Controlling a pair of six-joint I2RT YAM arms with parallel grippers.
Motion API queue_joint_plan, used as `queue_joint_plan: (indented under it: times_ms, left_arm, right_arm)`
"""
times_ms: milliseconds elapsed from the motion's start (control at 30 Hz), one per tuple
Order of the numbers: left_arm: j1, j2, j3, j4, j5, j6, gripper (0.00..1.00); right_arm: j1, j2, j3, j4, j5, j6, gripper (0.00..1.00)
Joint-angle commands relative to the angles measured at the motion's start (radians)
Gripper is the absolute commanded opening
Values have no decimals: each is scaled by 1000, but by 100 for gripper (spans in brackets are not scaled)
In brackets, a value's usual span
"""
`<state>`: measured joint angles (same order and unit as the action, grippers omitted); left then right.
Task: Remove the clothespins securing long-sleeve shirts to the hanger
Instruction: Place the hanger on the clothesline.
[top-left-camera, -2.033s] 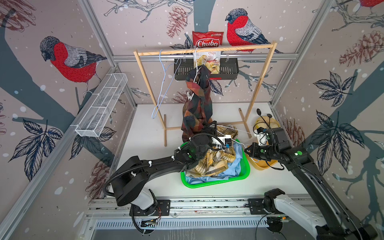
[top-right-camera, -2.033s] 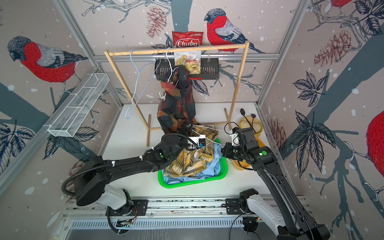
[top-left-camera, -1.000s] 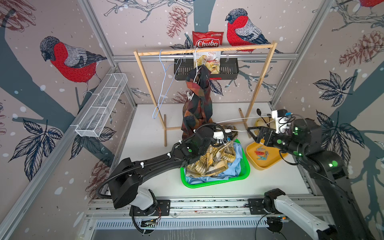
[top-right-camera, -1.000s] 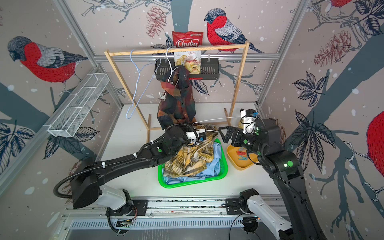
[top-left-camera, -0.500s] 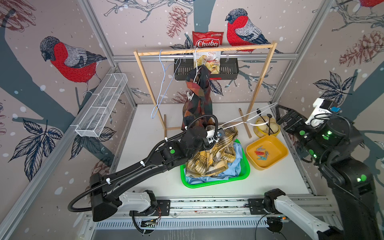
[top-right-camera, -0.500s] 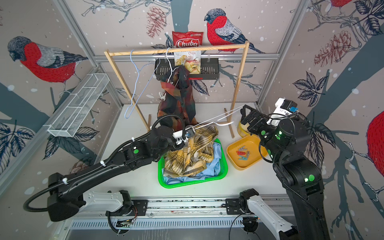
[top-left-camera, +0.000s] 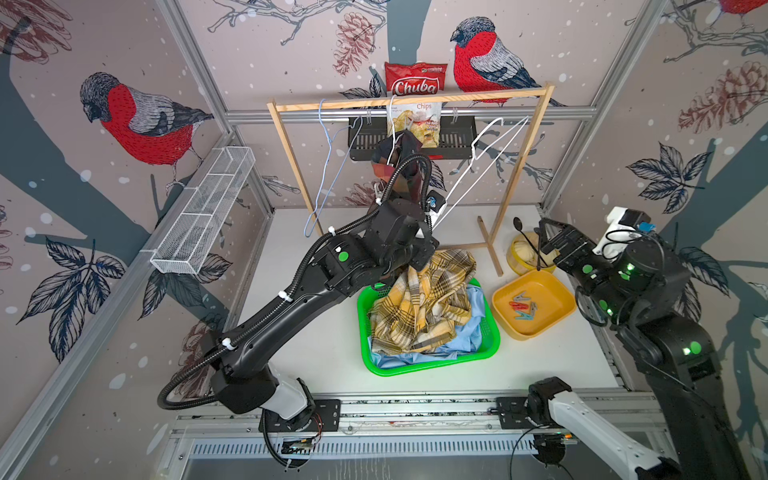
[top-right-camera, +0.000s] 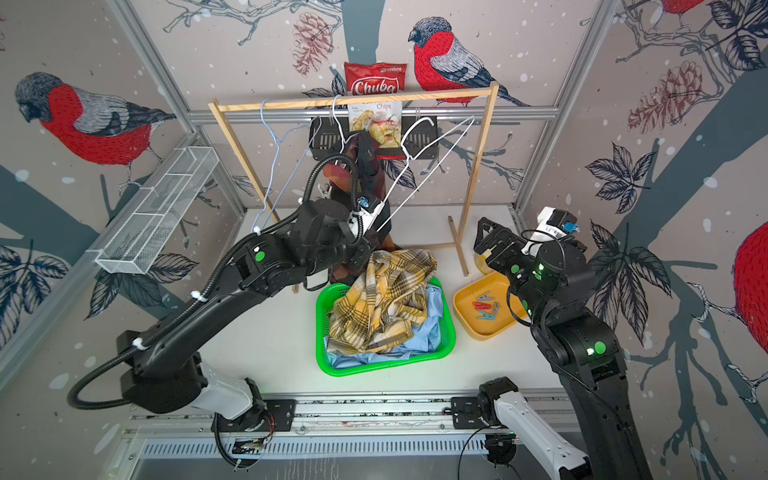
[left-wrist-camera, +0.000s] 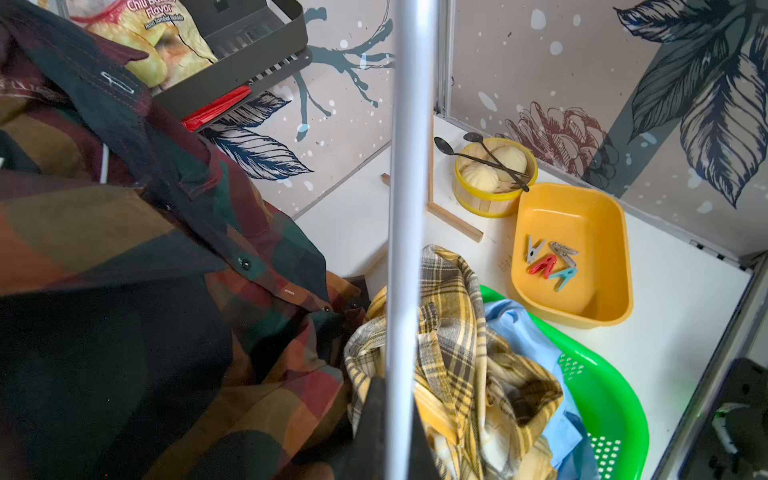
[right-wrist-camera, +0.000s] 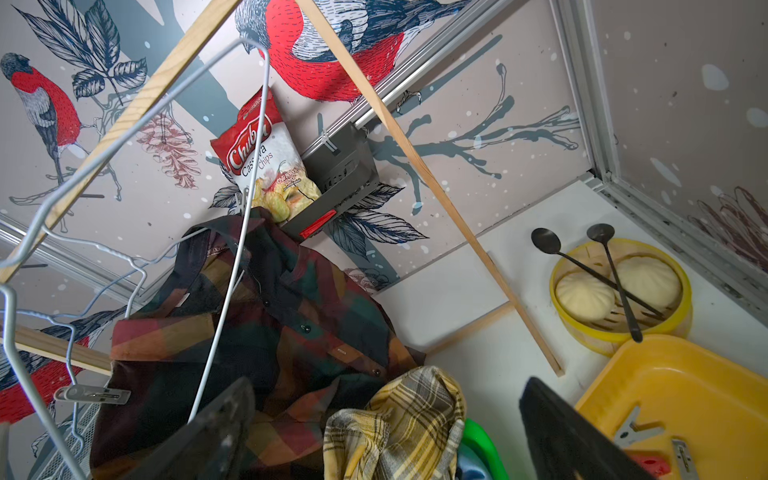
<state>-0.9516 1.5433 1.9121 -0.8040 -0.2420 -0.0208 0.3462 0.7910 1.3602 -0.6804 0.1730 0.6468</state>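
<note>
We're looking at a tall wooden clothes rack (top-left-camera: 411, 99) at the back, with the dark maroon-orange-green check shirt (right-wrist-camera: 270, 332) hanging from it. In front, the green plastic basket (top-left-camera: 432, 365) holds the crumpled yellow-and-white plaid shirt (top-left-camera: 419, 307) on top of the light blue shirt (top-left-camera: 469, 328). Just beside it, the yellow plastic tub (top-left-camera: 536, 328) has four little plastic clothespins (top-left-camera: 521, 309) in it: red, teal, two grey. We see the left pincer (left-wrist-camera: 401, 399) pinching a bare white wire hanger (top-left-camera: 478, 166), and the right pincer (top-left-camera: 550, 239) spread wide and empty near the tub's far edge. One grey clothespin (right-wrist-camera: 93, 394) sits on the check shirt's hanger.
</note>
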Motion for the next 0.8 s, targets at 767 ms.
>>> queue_joint_plan:
  times_ms: [767]
  left_arm:
    - [227,432,515,-80,331,-317,0]
  right_arm:
    - [-1,-26,-155,102,-92,-5,100]
